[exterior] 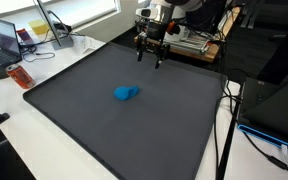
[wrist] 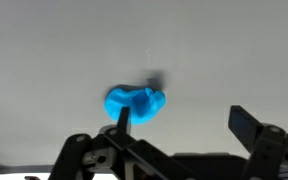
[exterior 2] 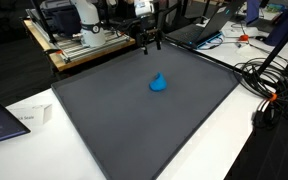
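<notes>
While jaws gape, gripper (exterior: 150, 60) hangs tilted above mat (exterior: 84, 115), blue toy (exterior: 125, 93) apart.

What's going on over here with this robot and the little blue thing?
The robot's pincer hangs open and empty above a dark mat, near one of its edges. A small blue object lies by itself around the mat's middle, apart from the pincer. Nothing is being held or touched at this moment.
</notes>
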Robot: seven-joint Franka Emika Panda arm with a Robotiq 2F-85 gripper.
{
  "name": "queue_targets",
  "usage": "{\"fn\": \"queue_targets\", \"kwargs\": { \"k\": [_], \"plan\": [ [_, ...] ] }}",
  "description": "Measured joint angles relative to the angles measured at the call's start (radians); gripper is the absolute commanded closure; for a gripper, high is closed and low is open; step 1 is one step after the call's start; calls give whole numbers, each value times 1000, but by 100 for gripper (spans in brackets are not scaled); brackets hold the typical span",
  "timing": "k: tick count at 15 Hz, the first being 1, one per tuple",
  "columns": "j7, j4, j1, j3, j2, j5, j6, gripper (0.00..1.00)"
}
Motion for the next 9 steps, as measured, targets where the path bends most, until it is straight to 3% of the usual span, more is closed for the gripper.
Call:
{"fn": "queue_targets", "kwargs": {
  "k": [6, 9],
  "plan": [
    [-376, 278, -209, 219, 99, 210, 260, 0],
    [-556, 447, -271, 271, 157, 257, 408, 0]
  ]
}}
